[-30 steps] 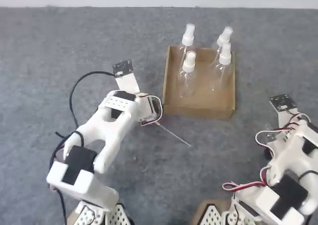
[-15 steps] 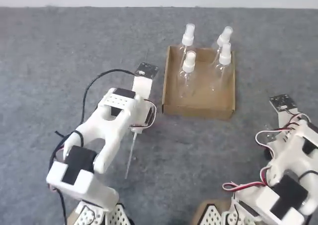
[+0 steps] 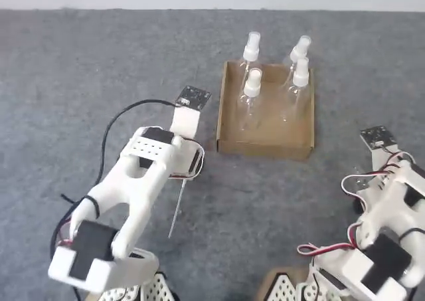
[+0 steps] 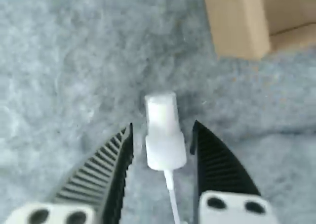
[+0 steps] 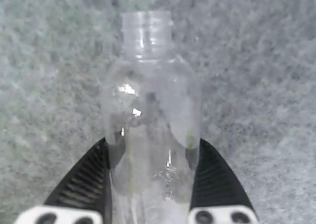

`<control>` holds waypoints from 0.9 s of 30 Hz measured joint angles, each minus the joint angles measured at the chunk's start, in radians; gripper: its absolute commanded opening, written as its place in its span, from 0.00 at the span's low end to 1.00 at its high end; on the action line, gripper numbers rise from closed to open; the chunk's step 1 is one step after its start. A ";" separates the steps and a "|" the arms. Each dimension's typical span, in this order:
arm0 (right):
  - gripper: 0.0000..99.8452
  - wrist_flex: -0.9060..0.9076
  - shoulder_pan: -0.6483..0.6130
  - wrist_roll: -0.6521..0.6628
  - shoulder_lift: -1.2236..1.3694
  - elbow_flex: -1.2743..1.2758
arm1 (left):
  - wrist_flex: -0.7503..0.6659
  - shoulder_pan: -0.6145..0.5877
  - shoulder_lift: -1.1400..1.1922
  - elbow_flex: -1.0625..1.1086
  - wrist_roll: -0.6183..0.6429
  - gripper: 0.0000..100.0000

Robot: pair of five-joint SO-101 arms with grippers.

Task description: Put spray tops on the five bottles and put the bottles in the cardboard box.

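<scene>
The spray top (image 4: 165, 135), its thin tube trailing back, is between the partly open fingers of the left hand (image 4: 162, 130) over the grey worktop (image 3: 66, 68). Ahead of that hand lies the cardboard box (image 3: 265, 145), with capped bottles (image 3: 251, 95) upright inside. The right hand (image 5: 153, 146) is clasped around an uncapped bottle (image 5: 150, 100), whose neck points away from it.

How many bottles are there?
5. Four bottles with spray tops stand at the cardboard box: two nearer the front, two at its back. One topless bottle sits in the right pincer.
</scene>
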 measured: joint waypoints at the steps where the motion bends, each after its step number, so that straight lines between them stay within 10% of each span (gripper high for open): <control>1: 0.04 0.000 0.000 0.000 0.000 0.000 | 0.000 0.000 0.002 0.000 0.000 0.18; 14: 0.15 0.000 0.000 0.000 0.000 0.000 | -0.046 0.005 0.087 -0.015 0.000 0.02; 27: 0.34 0.132 -0.037 -0.032 -0.057 -0.106 | 0.175 0.003 -0.382 0.006 0.000 0.02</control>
